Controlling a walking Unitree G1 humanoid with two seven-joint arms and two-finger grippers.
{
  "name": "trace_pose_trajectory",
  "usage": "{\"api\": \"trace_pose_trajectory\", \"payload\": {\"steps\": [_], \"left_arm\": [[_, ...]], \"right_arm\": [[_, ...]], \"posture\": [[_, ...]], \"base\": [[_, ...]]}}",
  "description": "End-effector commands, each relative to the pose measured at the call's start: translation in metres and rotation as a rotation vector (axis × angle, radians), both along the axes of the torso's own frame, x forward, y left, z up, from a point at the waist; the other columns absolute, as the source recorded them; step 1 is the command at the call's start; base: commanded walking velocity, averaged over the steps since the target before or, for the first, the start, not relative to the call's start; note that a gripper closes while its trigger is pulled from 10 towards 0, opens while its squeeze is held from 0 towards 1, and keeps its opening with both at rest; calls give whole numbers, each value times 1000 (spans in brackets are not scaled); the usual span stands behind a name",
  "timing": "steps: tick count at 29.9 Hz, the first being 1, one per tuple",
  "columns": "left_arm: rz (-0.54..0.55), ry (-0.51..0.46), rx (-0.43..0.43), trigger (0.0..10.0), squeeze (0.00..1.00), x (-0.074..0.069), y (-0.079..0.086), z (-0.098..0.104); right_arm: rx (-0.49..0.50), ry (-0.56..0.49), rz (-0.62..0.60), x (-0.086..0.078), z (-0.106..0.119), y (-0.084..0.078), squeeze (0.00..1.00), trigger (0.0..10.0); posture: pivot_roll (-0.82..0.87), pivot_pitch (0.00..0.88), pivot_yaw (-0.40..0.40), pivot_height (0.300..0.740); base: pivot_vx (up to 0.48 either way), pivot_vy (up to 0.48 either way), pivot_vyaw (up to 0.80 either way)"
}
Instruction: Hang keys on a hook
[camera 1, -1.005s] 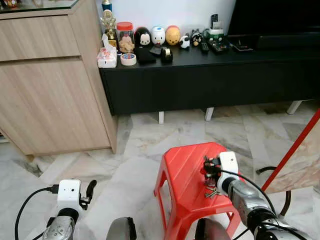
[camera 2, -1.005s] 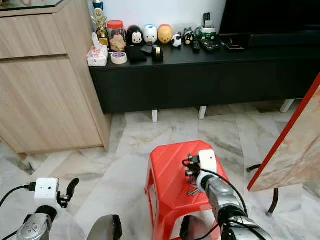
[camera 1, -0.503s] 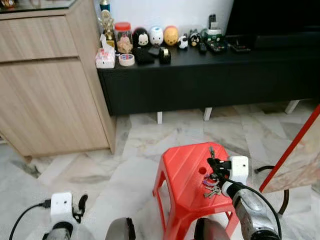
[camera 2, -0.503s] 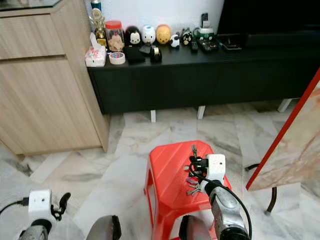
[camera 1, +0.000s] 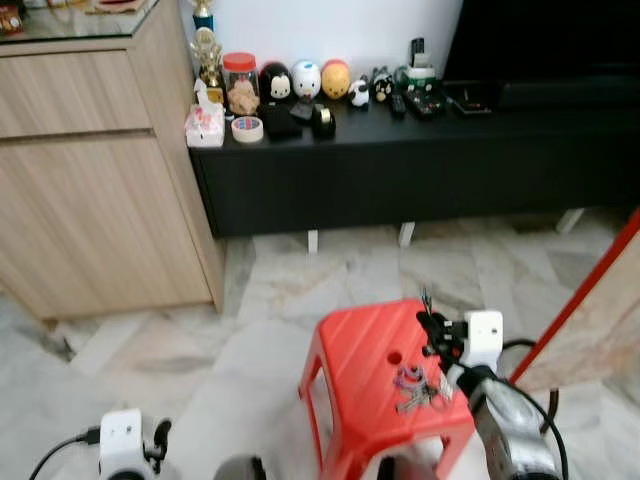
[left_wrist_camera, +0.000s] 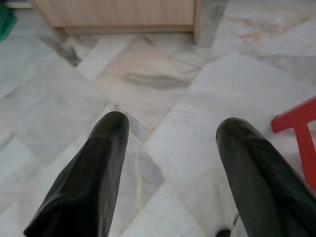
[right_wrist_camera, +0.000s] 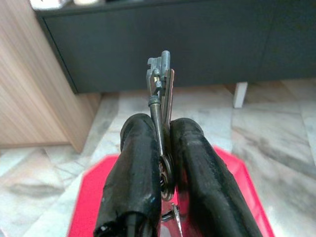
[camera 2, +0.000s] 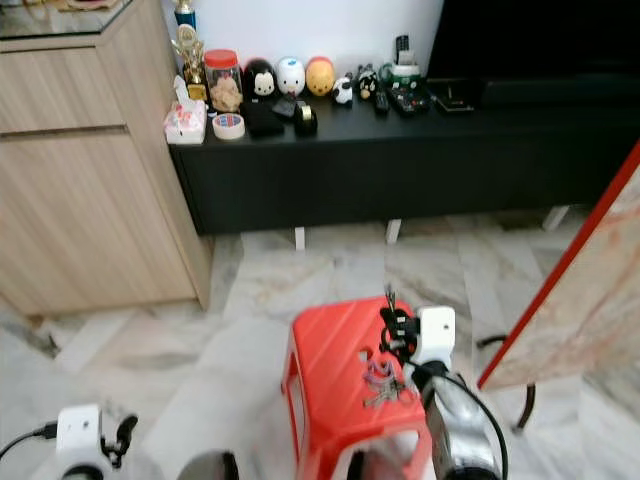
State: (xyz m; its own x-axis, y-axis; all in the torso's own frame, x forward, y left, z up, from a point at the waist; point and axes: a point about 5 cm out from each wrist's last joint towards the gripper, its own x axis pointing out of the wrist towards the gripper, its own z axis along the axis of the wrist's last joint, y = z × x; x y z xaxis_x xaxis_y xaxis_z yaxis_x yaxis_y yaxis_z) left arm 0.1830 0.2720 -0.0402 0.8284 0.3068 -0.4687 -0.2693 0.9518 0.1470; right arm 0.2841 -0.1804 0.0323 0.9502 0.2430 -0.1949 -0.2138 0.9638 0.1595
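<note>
My right gripper (camera 1: 433,325) is shut on a bunch of keys (camera 1: 414,388) above the red plastic stool (camera 1: 360,375). One key (right_wrist_camera: 162,74) sticks up past the fingers (right_wrist_camera: 132,163) in the right wrist view, and the rest of the bunch lies below, on the stool top. My left gripper (left_wrist_camera: 170,163) hangs low at my left over the marble floor (left_wrist_camera: 163,89), its fingers wide open with nothing between them. No hook can be made out.
A long black TV bench (camera 1: 400,150) stands ahead with jars, figurines, tape and remotes on it. A wooden cabinet (camera 1: 90,170) is on the left. A red-edged board (camera 1: 590,310) leans at the right, with curved dark metal legs on the floor beside it.
The whole view has shifted as the camera moved. My right gripper has lifted, keeping the keys, and the rest of the bunch lies on the stool. My left arm has sunk lower in view.
</note>
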Motion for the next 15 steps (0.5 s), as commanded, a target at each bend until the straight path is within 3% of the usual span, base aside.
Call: {"api": "trace_pose_trajectory", "payload": {"steps": [1, 6, 15], "left_arm": [[21, 25, -5, 10000, 0, -8, 1, -5], [26, 67, -17, 10000, 0, -18, 0, -13], [-20, 98, -16, 10000, 0, -23, -5, -18]], "right_arm": [[4, -7, 9, 0, 3, 1, 0, 10000], [-1, 9, 10, -3, 3, 1, 0, 10000], [-6, 18, 21, -2, 4, 2, 0, 10000]], "posture": [[83, 0, -64, 729], [85, 0, -64, 740], [85, 0, -68, 740]], "base": [[0, 0, 0], [0, 0, 0], [0, 0, 0]]}}
